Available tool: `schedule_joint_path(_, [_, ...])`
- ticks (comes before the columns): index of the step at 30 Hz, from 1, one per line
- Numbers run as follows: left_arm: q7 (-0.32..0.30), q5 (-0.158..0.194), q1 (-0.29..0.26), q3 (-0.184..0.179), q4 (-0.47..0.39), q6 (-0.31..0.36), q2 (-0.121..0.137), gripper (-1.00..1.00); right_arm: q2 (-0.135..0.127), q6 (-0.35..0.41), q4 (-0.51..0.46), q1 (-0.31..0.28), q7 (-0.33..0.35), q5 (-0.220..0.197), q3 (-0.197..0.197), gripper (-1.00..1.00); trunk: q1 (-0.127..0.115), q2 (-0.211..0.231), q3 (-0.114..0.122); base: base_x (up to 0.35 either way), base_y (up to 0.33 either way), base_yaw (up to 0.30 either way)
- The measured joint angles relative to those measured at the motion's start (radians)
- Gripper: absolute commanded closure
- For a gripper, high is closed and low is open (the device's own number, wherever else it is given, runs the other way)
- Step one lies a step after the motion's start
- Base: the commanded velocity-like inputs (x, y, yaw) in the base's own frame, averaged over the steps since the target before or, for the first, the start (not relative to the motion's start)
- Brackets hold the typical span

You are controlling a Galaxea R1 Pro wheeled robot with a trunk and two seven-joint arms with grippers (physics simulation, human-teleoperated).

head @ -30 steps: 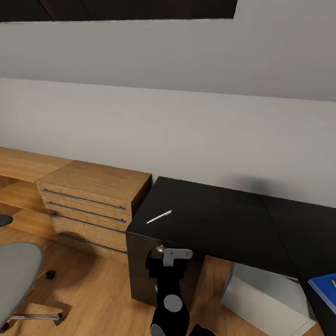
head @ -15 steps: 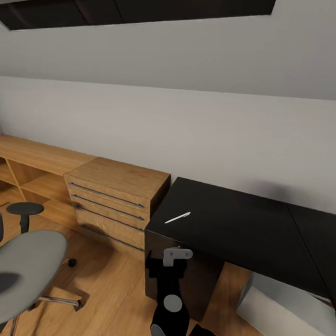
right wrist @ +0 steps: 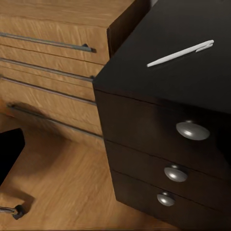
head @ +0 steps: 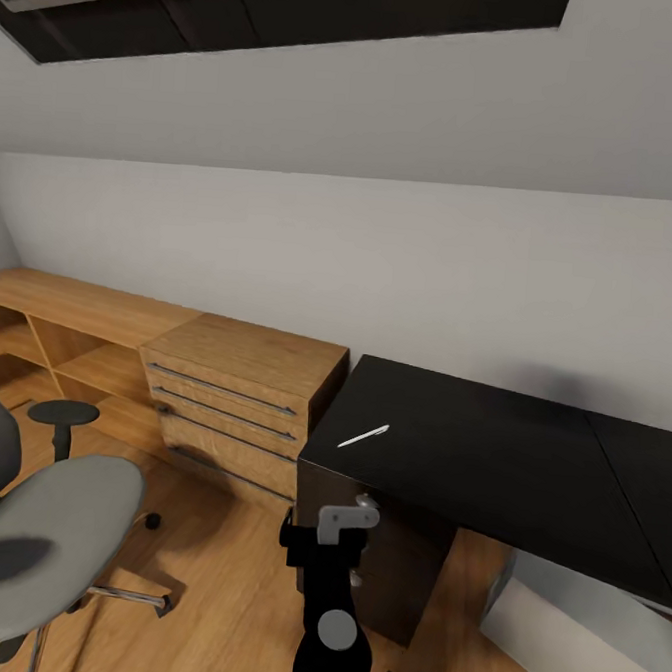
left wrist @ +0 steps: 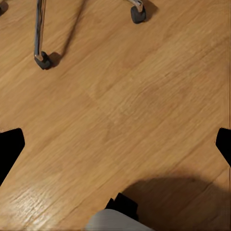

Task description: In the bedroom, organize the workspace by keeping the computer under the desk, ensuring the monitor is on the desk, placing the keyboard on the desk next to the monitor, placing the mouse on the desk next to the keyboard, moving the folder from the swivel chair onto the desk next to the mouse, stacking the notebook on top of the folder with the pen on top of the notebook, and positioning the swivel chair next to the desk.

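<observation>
The pen (head: 364,436) lies alone near the left end of the desk (head: 489,447); the right wrist view shows the pen (right wrist: 179,54) above three round-knobbed drawers (right wrist: 192,130). The swivel chair (head: 31,540) stands on the floor at the lower left, its seat bare. Its castors (left wrist: 42,60) show in the left wrist view. The computer (head: 580,644) sits under the desk at the lower right. My left gripper (left wrist: 115,144) is open over bare floor. My right gripper (right wrist: 115,144) is open, facing the desk's drawers. My right arm (head: 329,586) rises at bottom centre.
A light-wood drawer chest (head: 242,395) stands against the desk's left end, with low wooden shelving (head: 66,332) running left along the wall. Wooden floor (head: 219,568) lies between the chair and the desk. A sloped ceiling with a dark skylight (head: 298,13) is overhead.
The head view has swung left: the blue folder has left the picture at the right and more of the chair and shelving shows. The pen has not moved on the desk.
</observation>
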Motion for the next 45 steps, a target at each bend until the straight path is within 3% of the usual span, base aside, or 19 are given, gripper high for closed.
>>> schedule_joint_path(2, [0.001,0.000,0.000,-0.001,0.011,-0.011,-0.011,-1.00,0.000,-0.001,-0.011,0.000,0.001,-0.001,0.000,-1.00,-0.004,0.007,0.003,0.000,0.000,0.000])
schedule_joint_path(14, [0.004,0.004,0.000,-0.001,0.076,-0.078,-0.013,-1.00,0.000,-0.002,-0.029,-0.001,0.000,-0.002,-0.002,-1.00,-0.050,0.091,0.041,0.000,0.000,0.000])
schedule_joint_path(45, [0.004,0.004,0.000,-0.003,0.076,-0.079,-0.013,-1.00,-0.002,-0.003,-0.030,-0.001,-0.001,-0.005,-0.001,-1.00,-0.169,0.308,0.138,0.000,0.000,0.000])
